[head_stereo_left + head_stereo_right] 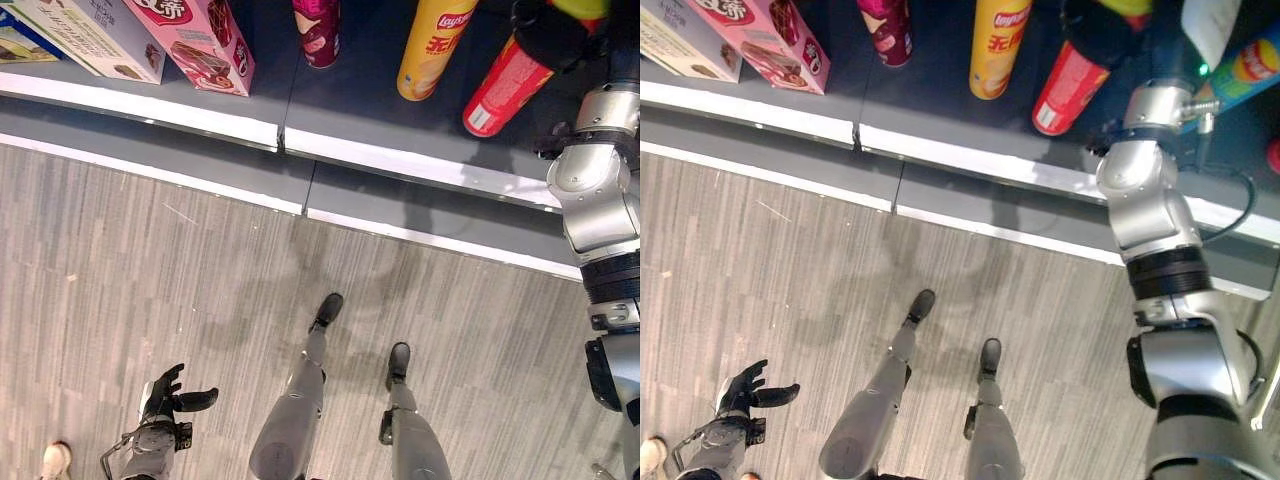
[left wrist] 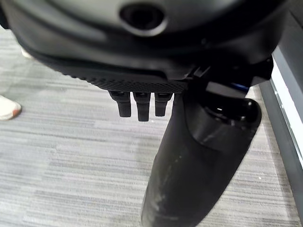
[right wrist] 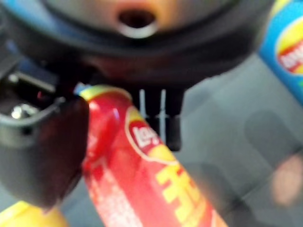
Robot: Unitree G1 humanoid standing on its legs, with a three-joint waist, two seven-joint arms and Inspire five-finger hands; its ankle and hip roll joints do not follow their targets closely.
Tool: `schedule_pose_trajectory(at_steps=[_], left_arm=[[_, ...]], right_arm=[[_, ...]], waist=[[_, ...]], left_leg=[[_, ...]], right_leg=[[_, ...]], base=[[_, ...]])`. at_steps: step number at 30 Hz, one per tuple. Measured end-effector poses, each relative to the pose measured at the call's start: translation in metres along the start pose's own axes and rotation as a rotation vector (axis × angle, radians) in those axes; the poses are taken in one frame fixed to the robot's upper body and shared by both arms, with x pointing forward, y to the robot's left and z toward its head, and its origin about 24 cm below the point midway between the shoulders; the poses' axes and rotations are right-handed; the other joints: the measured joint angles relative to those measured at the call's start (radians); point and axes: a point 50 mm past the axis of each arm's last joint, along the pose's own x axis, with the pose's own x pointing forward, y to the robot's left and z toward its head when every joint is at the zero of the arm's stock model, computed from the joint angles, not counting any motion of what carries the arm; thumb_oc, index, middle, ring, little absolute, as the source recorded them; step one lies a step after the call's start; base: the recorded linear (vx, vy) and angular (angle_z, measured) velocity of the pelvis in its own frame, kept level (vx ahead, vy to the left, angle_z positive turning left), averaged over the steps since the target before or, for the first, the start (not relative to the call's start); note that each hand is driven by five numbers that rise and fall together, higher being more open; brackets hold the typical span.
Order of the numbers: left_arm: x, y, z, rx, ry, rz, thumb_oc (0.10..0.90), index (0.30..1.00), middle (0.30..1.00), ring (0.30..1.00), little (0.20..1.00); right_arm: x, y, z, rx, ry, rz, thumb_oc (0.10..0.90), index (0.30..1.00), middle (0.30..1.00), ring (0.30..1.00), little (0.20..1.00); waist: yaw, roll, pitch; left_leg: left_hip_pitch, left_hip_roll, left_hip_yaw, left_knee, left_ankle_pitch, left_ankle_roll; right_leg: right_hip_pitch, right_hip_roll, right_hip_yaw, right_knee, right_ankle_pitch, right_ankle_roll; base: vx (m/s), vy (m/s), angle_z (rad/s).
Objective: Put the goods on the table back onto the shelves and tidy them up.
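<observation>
The right hand (image 1: 1102, 30) reaches over the dark shelf (image 1: 330, 110), its fingers and thumb curled round the upper end of a red crisp can (image 1: 507, 87), which leans tilted with its white base toward the shelf's pale front edge; in the right wrist view the same red can (image 3: 142, 179) runs out from between the dark thumb (image 3: 42, 156) and the fingers (image 3: 161, 118), so the hand is closed on it. Just beside the red can stands a yellow crisp can (image 1: 434, 47), close to it but apart at the base, and further along the shelf a dark pink can (image 1: 317, 32). Beyond that are a pink box (image 1: 195, 40) and, next to it, a white box (image 1: 85, 35), both near the front of the shelf. On the far side of the right arm a blue crisp can (image 1: 1252, 65) lies on the shelf, and it shows again at the edge of the right wrist view (image 3: 286, 47). The left hand (image 1: 170, 398) hangs low over the grey striped floor (image 1: 150, 280), well apart from the shelf, holding nothing, its fingers loosely spread and the thumb sticking out sideways; the left wrist view shows its fingers (image 2: 138, 105) straight and the thumb (image 2: 199, 161) extended. A person's pale shoe (image 1: 55, 460) rests on the floor near the left hand
</observation>
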Motion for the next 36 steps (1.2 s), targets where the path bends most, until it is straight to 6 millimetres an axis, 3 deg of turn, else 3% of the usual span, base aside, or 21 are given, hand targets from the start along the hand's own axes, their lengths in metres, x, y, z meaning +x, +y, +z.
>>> schedule_pose_trajectory(at_steps=[10, 20, 36], left_arm=[[-0.001, -0.007, 0.002, 0.014, -0.017, -0.017, 0.8, 0.9, 0.9, 0.9, 0.9], [0.006, -0.014, 0.026, 0.024, -0.086, -0.028, 0.8, 0.9, 0.9, 0.9, 0.9], [0.006, -0.013, 0.026, 0.032, -0.09, -0.012, 0.8, 0.9, 0.9, 0.9, 0.9]], right_arm=[[0.004, -0.016, -0.003, -0.061, -0.002, -0.173, 0.4, 0.3, 0.3, 0.3, 0.3], [0.006, -0.021, 0.001, -0.131, -0.044, -0.237, 0.4, 0.3, 0.3, 0.3, 0.3], [0.004, -0.027, -0.008, -0.178, -0.017, -0.256, 0.4, 0.3, 0.3, 0.3, 0.3]], waist=[[0.005, 0.016, 0.003], [0.002, 0.016, 0.003], [-0.001, 0.016, 0.003]], left_leg=[[-0.033, -0.013, -0.014, 0.001, 0.001, 0.0], [-0.066, -0.038, -0.011, 0.007, 0.001, 0.0], [-0.066, -0.039, -0.009, 0.014, 0.001, 0.001]], right_leg=[[-0.026, -0.009, -0.021, 0.002, -0.012, 0.002], [-0.057, -0.034, -0.022, 0.009, -0.02, 0.014], [-0.059, -0.034, -0.021, 0.016, -0.022, 0.016]], base=[[-0.01, -0.005, 0.06], [0.0, -0.001, 0.02], [0.0, 0.0, 0.0]])
